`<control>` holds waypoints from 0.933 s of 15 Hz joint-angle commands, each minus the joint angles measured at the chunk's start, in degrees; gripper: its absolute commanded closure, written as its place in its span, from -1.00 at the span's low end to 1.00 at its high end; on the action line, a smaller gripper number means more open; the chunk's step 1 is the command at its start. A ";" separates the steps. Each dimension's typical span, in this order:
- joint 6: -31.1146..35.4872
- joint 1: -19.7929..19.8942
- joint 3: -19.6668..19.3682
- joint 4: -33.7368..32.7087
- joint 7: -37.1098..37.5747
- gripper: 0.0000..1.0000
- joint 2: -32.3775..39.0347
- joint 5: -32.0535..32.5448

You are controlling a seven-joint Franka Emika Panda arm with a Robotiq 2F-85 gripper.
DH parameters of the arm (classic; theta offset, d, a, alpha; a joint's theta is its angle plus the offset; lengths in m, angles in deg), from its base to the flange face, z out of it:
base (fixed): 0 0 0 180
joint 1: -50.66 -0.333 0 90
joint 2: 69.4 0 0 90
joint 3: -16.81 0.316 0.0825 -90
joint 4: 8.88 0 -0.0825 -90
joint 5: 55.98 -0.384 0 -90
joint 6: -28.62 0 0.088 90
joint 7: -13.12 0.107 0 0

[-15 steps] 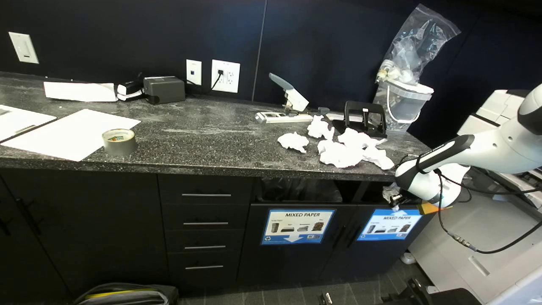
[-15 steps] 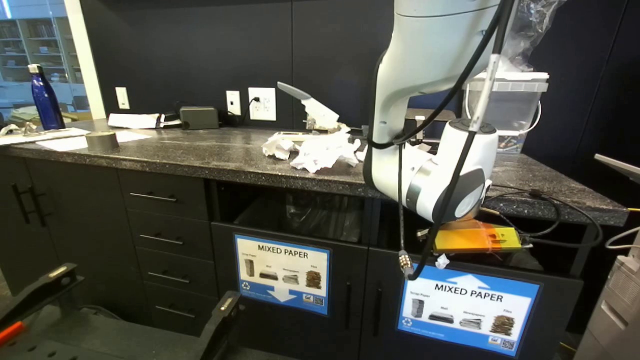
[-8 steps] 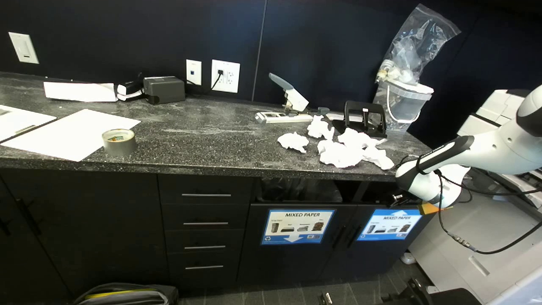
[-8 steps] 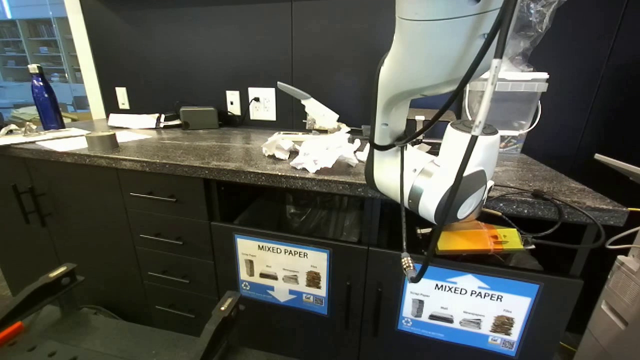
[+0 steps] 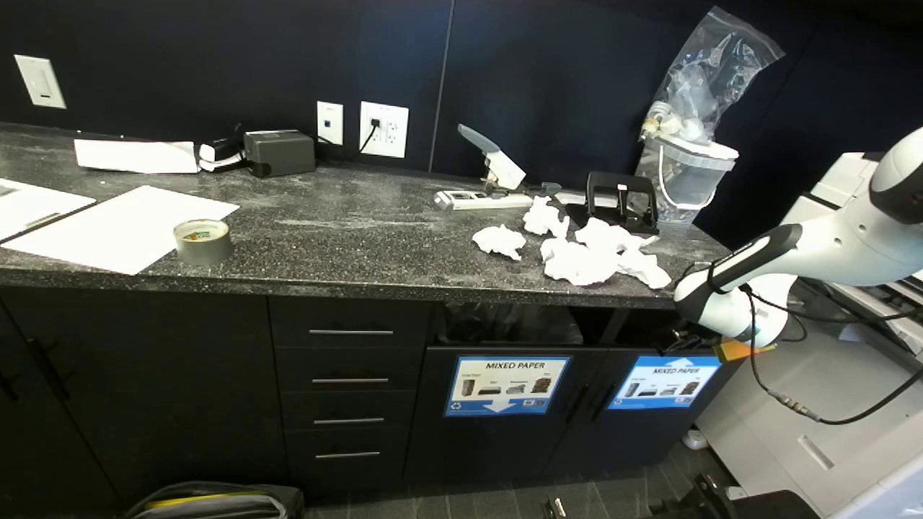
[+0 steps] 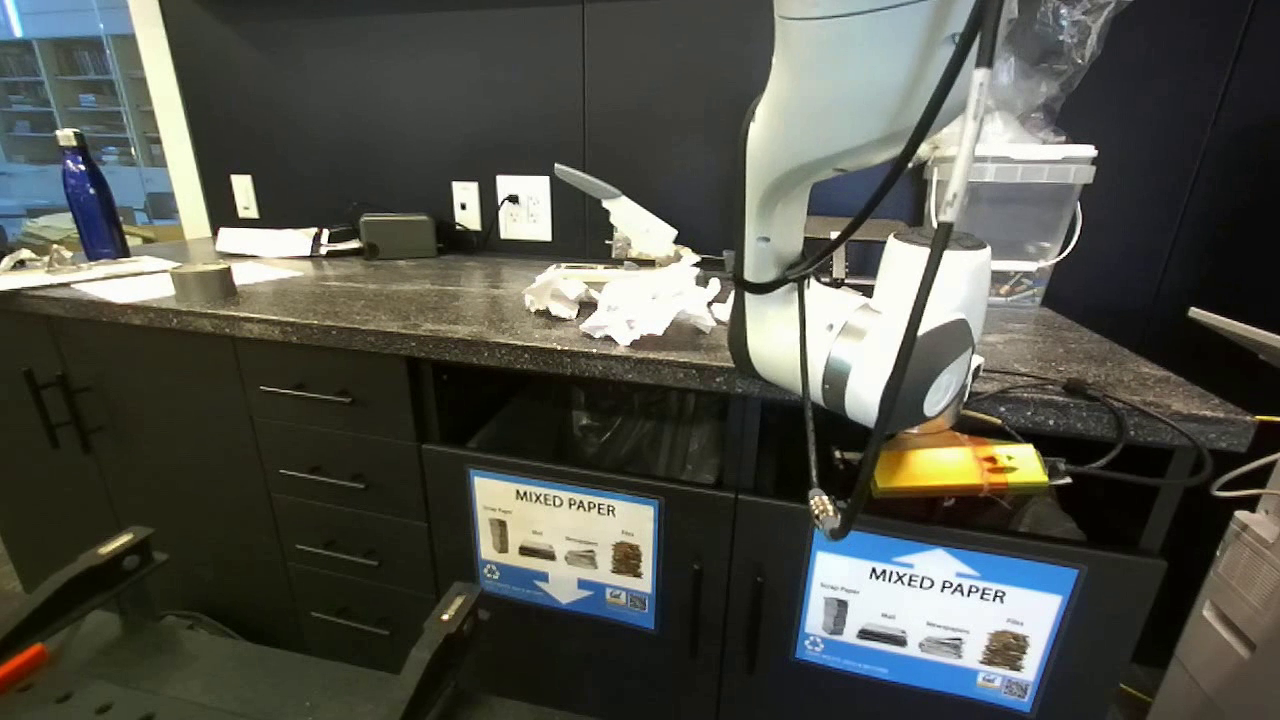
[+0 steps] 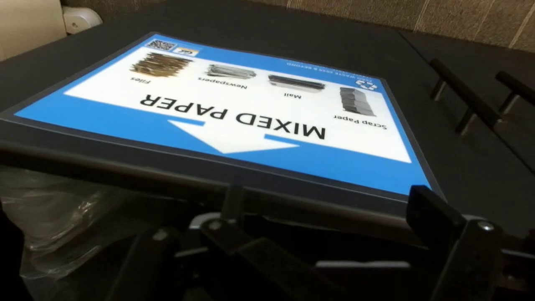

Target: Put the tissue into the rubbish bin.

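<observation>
In the wrist view my gripper [image 7: 330, 205] stands open, its two dark fingers wide apart and no tissue visible between them. It is at the slot of the rubbish bin [image 7: 292, 39], by the top edge of the panel with the blue sign [image 6: 940, 620]. In an exterior view the gripper's dark tips [image 5: 674, 342] show at that slot, below the counter edge. Several crumpled white tissues [image 5: 580, 259] lie on the counter, clear of the gripper. The inside of the bin is mostly dark; some clear plastic liner [image 7: 58, 225] shows.
Beside the bin is a twin compartment with the same blue sign [image 6: 565, 545]. The counter [image 5: 346, 245] overhangs the slots. A hole punch [image 5: 620, 202], stapler [image 5: 490, 198] and white-lidded tub [image 5: 689, 176] stand behind the tissues. A cable [image 6: 905, 370] hangs along the arm.
A second ago a white tissue hung at the gripper by the bin's slot; half a second later it was gone from sight. Since then the arm has risen slightly.
</observation>
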 commanded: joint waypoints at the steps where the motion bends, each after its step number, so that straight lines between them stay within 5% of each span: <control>1: -8.89 -5.01 -3.90 6.67 4.33 -1.00 -10.25 1.81; 10: -48.00 -13.23 -5.25 15.14 1.84 -1.00 -34.86 3.76; 11: -52.59 -16.97 -8.18 15.14 0.44 -1.00 -37.43 2.39; 14: -55.96 -20.81 -9.52 14.51 -0.51 -1.00 -41.98 3.92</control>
